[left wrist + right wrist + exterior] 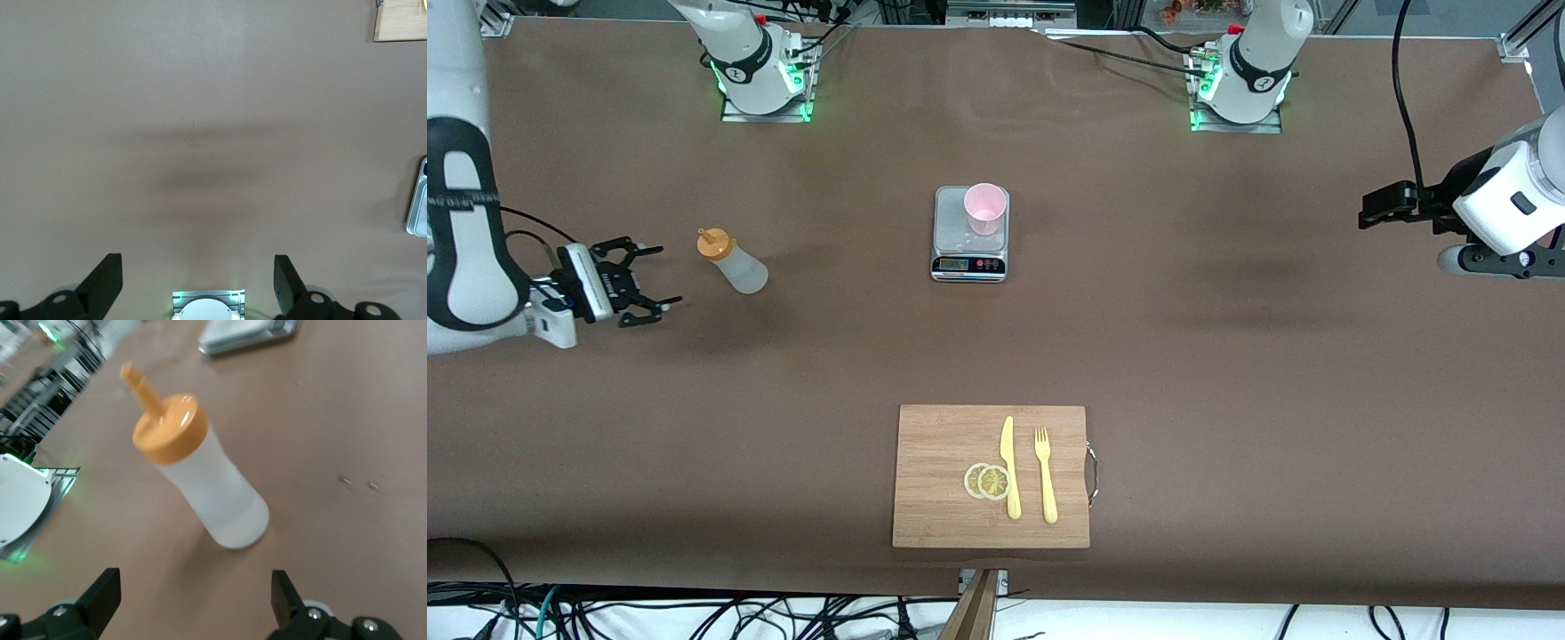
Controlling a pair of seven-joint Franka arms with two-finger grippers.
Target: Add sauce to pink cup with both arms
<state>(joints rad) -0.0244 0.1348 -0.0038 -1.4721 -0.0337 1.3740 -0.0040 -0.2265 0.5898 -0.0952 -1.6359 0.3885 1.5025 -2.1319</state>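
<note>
The sauce bottle [734,263], whitish with an orange nozzle cap, stands on the brown table toward the right arm's end. My right gripper [656,277] is beside it, a short gap away, open and holding nothing. In the right wrist view the sauce bottle [220,487] stands clear ahead of the open right gripper [193,600]. The pink cup [985,208] sits on a small kitchen scale [969,236] at mid-table. My left gripper [1371,210] hangs over bare table at the left arm's end. In its wrist view the left gripper [198,280] is open with nothing in it.
A wooden cutting board [991,476] lies nearer the front camera than the scale. It carries a yellow knife [1009,467], a yellow fork [1045,474] and two lemon slices [987,481]. The two arm bases [763,76] stand along the table's edge farthest from the camera.
</note>
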